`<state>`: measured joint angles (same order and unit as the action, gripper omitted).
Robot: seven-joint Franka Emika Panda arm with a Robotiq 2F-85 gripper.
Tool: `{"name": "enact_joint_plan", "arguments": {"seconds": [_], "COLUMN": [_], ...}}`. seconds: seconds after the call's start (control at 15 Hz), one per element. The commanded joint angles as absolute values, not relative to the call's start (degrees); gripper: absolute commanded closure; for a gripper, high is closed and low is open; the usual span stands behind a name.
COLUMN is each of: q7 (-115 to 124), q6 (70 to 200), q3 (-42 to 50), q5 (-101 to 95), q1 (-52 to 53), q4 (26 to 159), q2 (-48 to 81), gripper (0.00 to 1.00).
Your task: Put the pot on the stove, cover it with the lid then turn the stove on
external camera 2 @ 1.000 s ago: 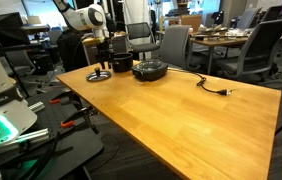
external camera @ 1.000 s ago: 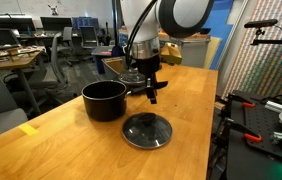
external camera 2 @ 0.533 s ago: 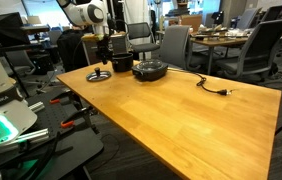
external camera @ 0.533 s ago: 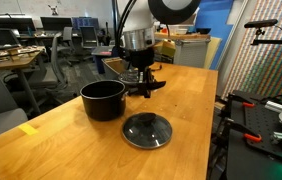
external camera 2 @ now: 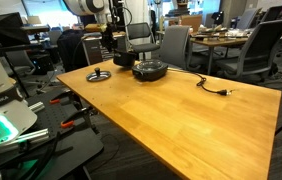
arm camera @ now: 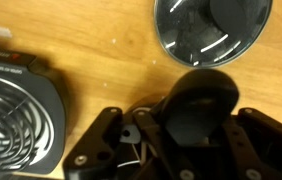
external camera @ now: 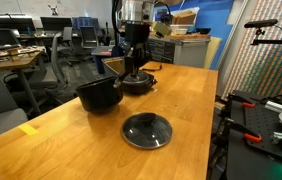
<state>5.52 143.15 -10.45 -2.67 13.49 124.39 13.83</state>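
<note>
Fingers [arm camera: 99, 140] clamped on the long handle of the pot [external camera: 98, 94], which hangs tilted, apparently just clear of the surface [external camera: 181, 110], next to the stove [arm camera: 16, 100]. Step in hand, as judged: carrying the pot to the stove; next it must be levelled over the hotplate and lowered. The lid [external camera: 146, 130] lies apart, untouched.

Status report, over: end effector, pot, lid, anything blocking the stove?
End effector shut on the pot handle. Pot tilted, not yet on the stove. Lid flat on the table, apart. Stove top bare, nothing blocking.
</note>
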Motion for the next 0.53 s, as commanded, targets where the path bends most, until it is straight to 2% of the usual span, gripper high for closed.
{"name": "enact_joint_plan", "arguments": {"seconds": [0.0,0.27,0.47], "q7": [4.7,5.5,11.1], "q6": [149.0,156.3,163.3], "q3": [-9.5,-7.2,-4.8], "q5": [-1.4,-1.2,-11.6], "q1": [11.1,8.1,5.7], "q4": [130.5,134.4,136.4], "q2": [3.3,-2.1,-2.0], "gripper": [0.97,0.97,0.96]}}
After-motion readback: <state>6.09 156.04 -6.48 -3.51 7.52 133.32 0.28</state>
